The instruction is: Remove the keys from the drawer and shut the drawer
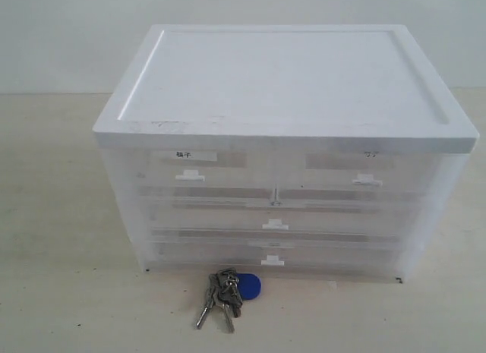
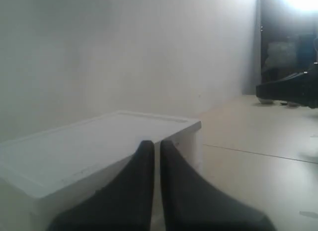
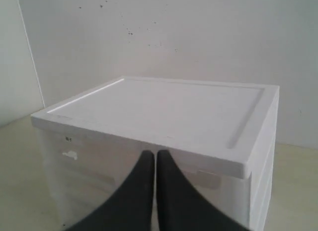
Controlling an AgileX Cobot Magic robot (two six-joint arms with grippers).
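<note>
Keys (image 1: 225, 295) are lying on the table (image 1: 68, 292) at the lower middle of the exterior frame, just in front of the cabinet (image 1: 281, 80). The blue fob (image 1: 249, 286) is sitting to the right of the silver blades. We cannot tell whether the ring is touching the cabinet's foot.

The drawer (image 1: 364, 174) is sitting at the upper right of the cabinet front. Its face is lining up with the twin drawer (image 1: 190, 171) to its left, and no gap is showing along its edges. So we are judging both parts of the task as done, and the step in hand as holding clear of the scene.

Neither arm is showing in the exterior view. The left gripper (image 2: 156, 144) is showing its fingers nearly together with nothing between them, looking past a corner of the cabinet top. The right gripper (image 3: 151, 154) is pressing its fingers together, also empty, and facing the cabinet.

To finish well, we are keeping both arms back and high, so that nothing is sweeping the keys or nudging the light plastic cabinet. If the drawer is proving slightly proud, we are advising a soft, straight push with the right gripper's closed tips beside the white tab handle (image 1: 367, 179). Pushing at a corner is risking a skewed drawer, and a hard shove is risking the whole cabinet sliding back.
</note>
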